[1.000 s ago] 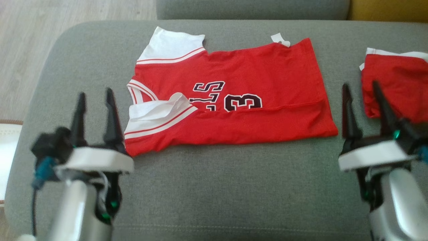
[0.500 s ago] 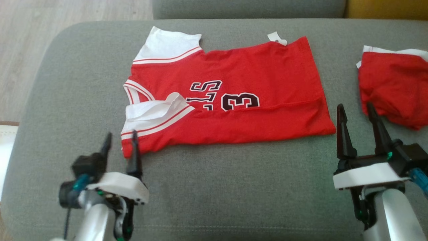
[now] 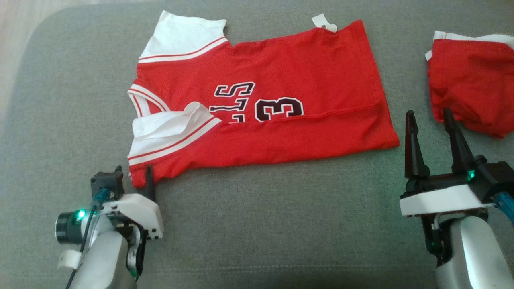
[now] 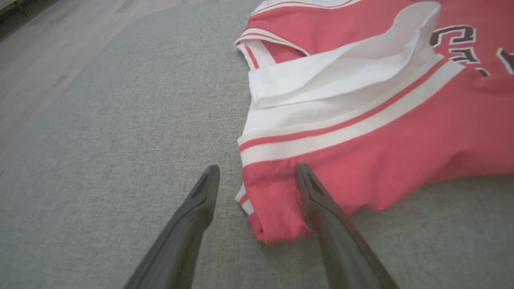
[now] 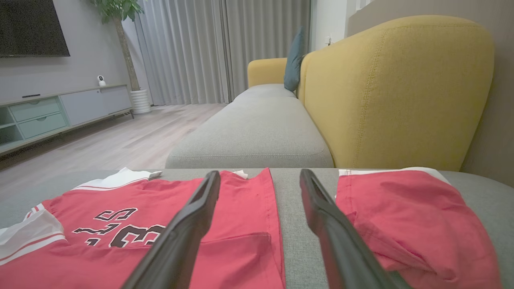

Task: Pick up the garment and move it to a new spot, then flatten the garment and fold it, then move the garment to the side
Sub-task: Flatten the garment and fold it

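The garment is a red jersey with white sleeves and a dark number, lying partly folded on the grey sofa cushion. My left gripper is open at its near left corner. In the left wrist view the garment has that corner between the fingers of the left gripper, with the right finger on the red cloth. My right gripper stands open just past the garment's right edge, holding nothing. The right wrist view has the right gripper above the grey strip beside the garment.
A second red cloth item lies bunched on the cushion right of my right gripper. A yellow sofa back rises behind it, and another grey cushion lies beyond. Wooden floor runs along the cushion's left edge.
The head camera has tilted, shifting the whole picture. My left gripper has dropped low and reached the garment's near left corner. My right gripper drew back a little, still open.
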Tool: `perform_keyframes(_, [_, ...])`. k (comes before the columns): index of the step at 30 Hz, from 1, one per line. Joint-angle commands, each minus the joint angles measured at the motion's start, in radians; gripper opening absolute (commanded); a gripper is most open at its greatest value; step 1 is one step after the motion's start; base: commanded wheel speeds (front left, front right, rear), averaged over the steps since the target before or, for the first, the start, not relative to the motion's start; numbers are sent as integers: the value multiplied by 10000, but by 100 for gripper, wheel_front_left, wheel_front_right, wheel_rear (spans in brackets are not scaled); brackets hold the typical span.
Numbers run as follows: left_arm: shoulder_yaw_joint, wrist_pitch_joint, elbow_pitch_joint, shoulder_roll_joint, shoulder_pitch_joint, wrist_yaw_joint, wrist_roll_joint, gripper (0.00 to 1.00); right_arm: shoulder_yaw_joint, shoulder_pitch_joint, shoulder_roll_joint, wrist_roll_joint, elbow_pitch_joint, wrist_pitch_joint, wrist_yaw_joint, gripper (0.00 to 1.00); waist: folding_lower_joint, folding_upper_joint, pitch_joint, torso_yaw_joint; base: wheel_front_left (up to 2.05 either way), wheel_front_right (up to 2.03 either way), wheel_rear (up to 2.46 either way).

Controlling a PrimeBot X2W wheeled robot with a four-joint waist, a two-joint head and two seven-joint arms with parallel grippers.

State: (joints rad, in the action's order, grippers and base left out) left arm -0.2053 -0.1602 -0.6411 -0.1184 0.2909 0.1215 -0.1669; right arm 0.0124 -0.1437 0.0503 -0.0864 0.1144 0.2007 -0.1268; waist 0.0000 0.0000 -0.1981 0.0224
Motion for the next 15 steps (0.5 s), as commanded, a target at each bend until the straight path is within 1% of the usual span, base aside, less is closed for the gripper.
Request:
perform_keyframes(1, [419,-80,102,-302,435,55,48,100,-199,-367,4,100,-365,-14,-39,100,0,0,-95,-74,0,0,0])
perform_keyframes(6, [343,198,-511,-394,713,-118,-35,100,-168,-470,2,140,-378,-59,-39,100,0,0,-256,-194,0,0,0])
perform_keyframes(10, [220,607,-947,-392,946,-503,-200,100,-34,-548,1,218,-353,-243,-39,100,0,0,-384,-275,0,0,0])
perform_keyframes(11, [171,682,-1027,-403,1007,-601,-215,49,28,-558,1,240,-322,-324,-39,100,0,0,-411,-280,0,0,0])
perform_keyframes(12, [132,698,-1076,-420,1067,-674,-221,0,94,-570,1,268,-281,-415,-39,100,0,0,-440,-282,0,0,0])
perform_keyframes(15, [140,458,-1071,-442,1255,-710,-272,0,234,-608,0,321,-100,-702,-39,100,0,0,-506,-234,0,0,0])
